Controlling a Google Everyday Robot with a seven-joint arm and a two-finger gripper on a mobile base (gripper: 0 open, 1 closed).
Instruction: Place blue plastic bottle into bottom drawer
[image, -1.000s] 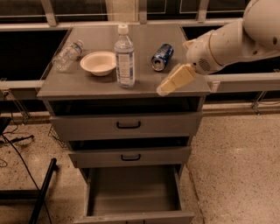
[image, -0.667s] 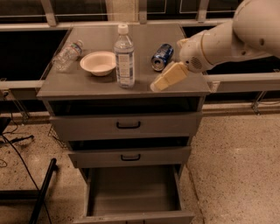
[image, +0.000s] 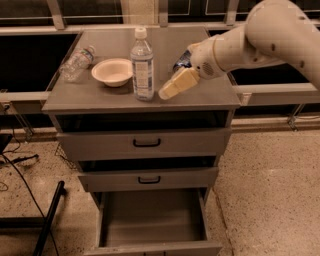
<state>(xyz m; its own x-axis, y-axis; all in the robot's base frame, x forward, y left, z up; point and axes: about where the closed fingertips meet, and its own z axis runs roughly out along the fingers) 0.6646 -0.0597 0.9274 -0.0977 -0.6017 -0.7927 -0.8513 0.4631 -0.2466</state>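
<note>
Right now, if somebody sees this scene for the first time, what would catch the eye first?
First, the big white arm reaching in from the right, with its gripper low over the cabinet top, close beside the upright blue plastic bottle. Then the bottom drawer, pulled open at the foot of the cabinet.

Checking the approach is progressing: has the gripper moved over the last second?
Yes. The gripper has shifted left above the cabinet top, closer to the upright blue plastic bottle.
</note>
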